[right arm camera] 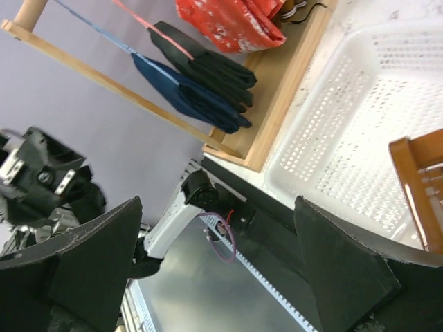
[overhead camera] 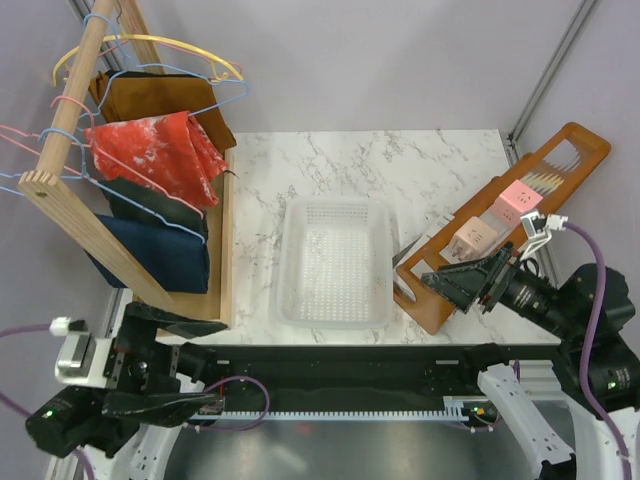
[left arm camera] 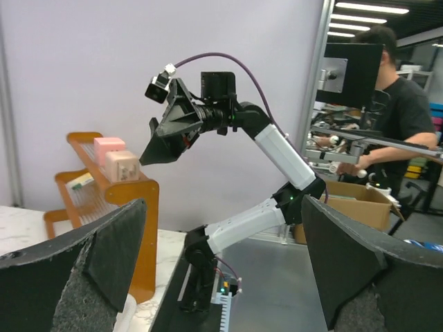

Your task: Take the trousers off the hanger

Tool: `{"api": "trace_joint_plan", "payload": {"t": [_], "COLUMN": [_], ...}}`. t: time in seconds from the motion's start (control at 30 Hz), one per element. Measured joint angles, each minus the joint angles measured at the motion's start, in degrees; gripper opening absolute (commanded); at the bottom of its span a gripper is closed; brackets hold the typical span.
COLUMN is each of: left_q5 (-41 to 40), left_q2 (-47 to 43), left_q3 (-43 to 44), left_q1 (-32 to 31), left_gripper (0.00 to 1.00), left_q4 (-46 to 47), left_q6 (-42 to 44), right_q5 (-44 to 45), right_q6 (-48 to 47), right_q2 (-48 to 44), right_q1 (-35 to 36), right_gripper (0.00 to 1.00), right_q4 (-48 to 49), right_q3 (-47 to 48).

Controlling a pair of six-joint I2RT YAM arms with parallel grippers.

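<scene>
Two folded pairs of trousers hang on wire hangers on the wooden rack [overhead camera: 75, 215] at the left. The dark blue pair [overhead camera: 160, 255] hangs nearest, with the black pair [overhead camera: 150, 203] just behind it. Both also show in the right wrist view, dark blue [right arm camera: 190, 97] and black [right arm camera: 208, 69]. My left gripper [overhead camera: 213, 364] is open and empty, high at the table's near left edge by the rack, pointing right; it also shows in its wrist view [left arm camera: 223, 207]. My right gripper [overhead camera: 405, 272] is open and empty, right of the basket, pointing left; its wrist view [right arm camera: 216, 207] shows it too.
A red white-mottled cloth [overhead camera: 150, 150] and a brown garment [overhead camera: 160, 100] hang further back on the rack. A white perforated basket [overhead camera: 300, 300] stands mid-table. A brown wooden stand [overhead camera: 560, 160] with pink blocks [overhead camera: 515, 205] lies at the right. A person [left arm camera: 394, 104] stands beyond the table.
</scene>
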Motion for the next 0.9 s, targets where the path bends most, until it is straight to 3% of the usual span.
{"api": "trace_joint_plan", "payload": {"t": [0.13, 0.3, 0.5, 0.77, 0.9], "left_q5": [-2.14, -6.82, -12.72, -17.68, -17.03], "left_q2": [0.09, 4.85, 9.01, 15.1, 20.65], "left_q3": [9.81, 17.46, 19.23, 30.77, 34.12], "left_q1": [0.0, 0.0, 0.0, -0.09, -0.48], "left_gripper": [1.0, 1.0, 1.0, 1.0, 1.0], "left_q4": [-15.13, -30.34, -41.24, -58.71, -63.19], "left_q6": [7.41, 9.97, 10.1, 8.81, 9.01], "right_q5": [1.64, -1.09, -2.43, -2.4, 1.05], "right_q6": [-2.32, -0.33, 3.98, 2.82, 2.29], "right_q2": [7.34, 17.07, 26.56, 37.03, 41.48], "right_q1": [-0.09, -0.09, -0.09, 0.48, 7.63], "right_gripper": [0.98, 0.98, 0.98, 0.97, 0.96], "right_q4": [-3.63, -3.56, -1.6, 0.31, 2.12], "right_q3": [9.97, 19.74, 21.84, 35.56, 41.03]}}
